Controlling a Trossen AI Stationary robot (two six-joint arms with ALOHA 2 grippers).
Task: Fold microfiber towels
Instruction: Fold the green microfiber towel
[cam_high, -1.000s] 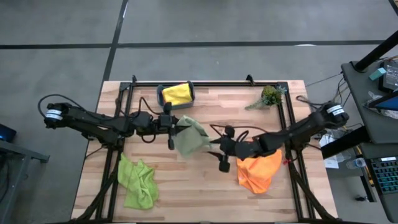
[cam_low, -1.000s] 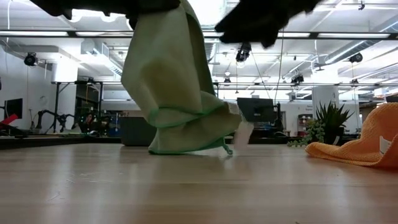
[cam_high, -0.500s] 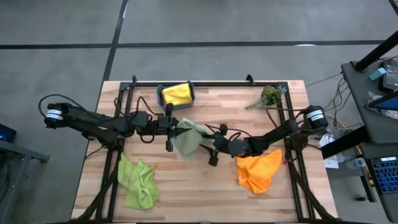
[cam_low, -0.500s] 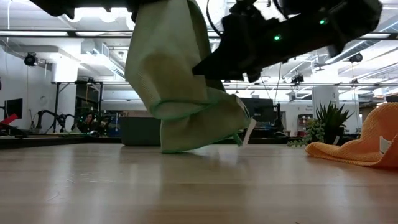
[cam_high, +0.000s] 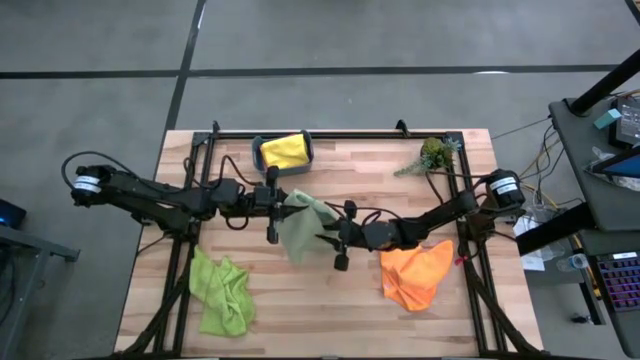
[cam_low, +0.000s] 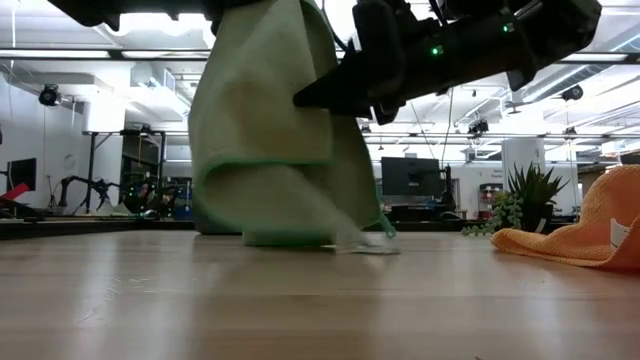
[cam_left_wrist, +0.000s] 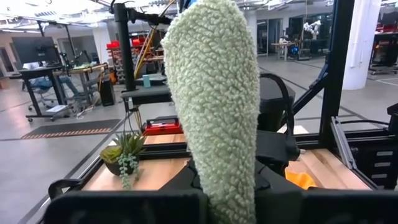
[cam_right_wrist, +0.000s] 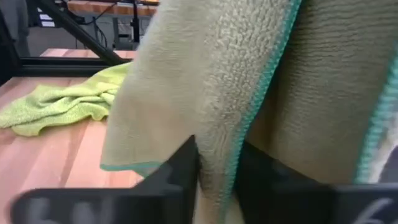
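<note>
Left hand (cam_high: 277, 203): pinching the sage green towel (cam_high: 300, 228), holding it up.
Right hand (cam_high: 322, 238): closing on that towel's hanging edge.

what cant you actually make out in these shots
- Pink towel: in no view.
- Yellow towel: only its top shows in the teal bin, high view.
- Left pincer: low view cuts it off at the top edge.
- Sage green towel: its far side, hidden by its own folds.
</note>
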